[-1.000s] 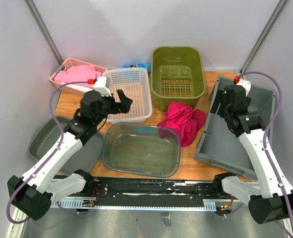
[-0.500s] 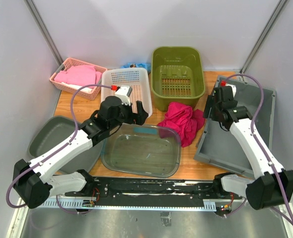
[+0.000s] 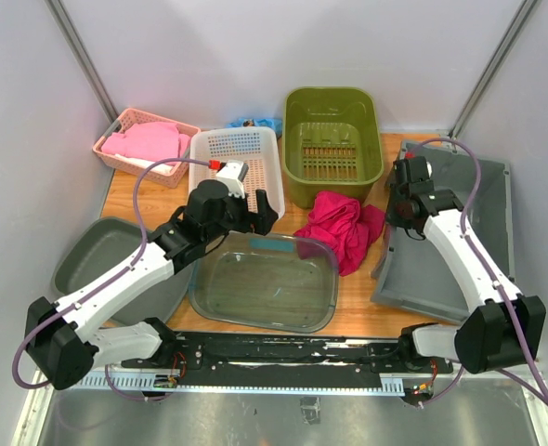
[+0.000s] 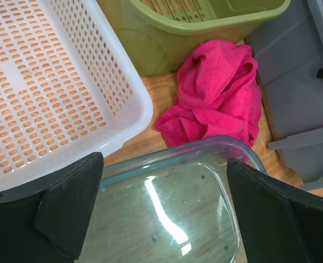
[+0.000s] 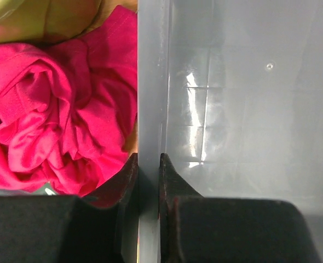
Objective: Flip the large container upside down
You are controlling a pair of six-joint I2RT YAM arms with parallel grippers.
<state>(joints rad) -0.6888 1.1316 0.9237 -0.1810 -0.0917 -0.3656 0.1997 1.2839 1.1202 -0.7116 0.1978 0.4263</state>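
The large grey container (image 3: 460, 265) lies at the right of the table, partly off its edge. My right gripper (image 3: 397, 219) is shut on its left wall, one finger inside and one outside. In the right wrist view the gripper (image 5: 148, 164) pinches that thin grey wall (image 5: 150, 82). The left side of the container looks tipped up a little. My left gripper (image 3: 255, 212) hangs open over the far rim of a clear tub (image 3: 265, 279). In the left wrist view nothing sits in the left gripper (image 4: 162, 160).
A pink cloth (image 3: 344, 228) lies right beside the gripped wall. Behind it stands a green basket (image 3: 332, 139), with a white perforated basket (image 3: 240, 177) and a pink basket (image 3: 144, 144) to the left. A grey basin (image 3: 93, 265) sits at the near left.
My right gripper came down onto the grey container's left wall and shut on it. The wall has shifted and tilted slightly. My left arm swung from the white basket to the clear tub, then held still.
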